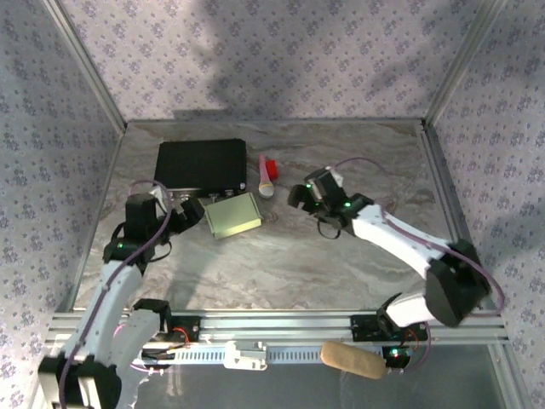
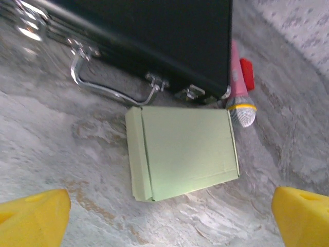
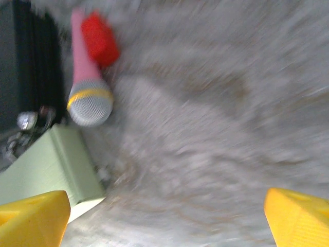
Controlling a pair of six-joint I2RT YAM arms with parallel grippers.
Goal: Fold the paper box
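The paper box (image 1: 232, 216) lies flat and closed on the marbled table (image 1: 341, 256), just on the near side of the black case (image 1: 201, 164), below the case's right-hand corner. From the left wrist we see the pale green packet (image 2: 185, 152) lying by the metal handle and latches on the case (image 2: 154, 36); whether card and case touch we cannot tell. A narrow folded strip runs down one short end of the packet.

The left gripper (image 1: 192, 213) hovers beside the box, on the near side of the case's handle edge. Its yellow fingers (image 2: 33, 216) are spread wide, with nothing between them. The right gripper (image 1: 298, 198) sits off to the right of the case, well apart from the box, and its fingers (image 3: 300, 216) are also spread and empty, though that view is blurred.

A pink microphone (image 1: 266, 181) with a grey mesh head lies a little way off the case's right side, with a small red object (image 1: 271, 164) touching it.
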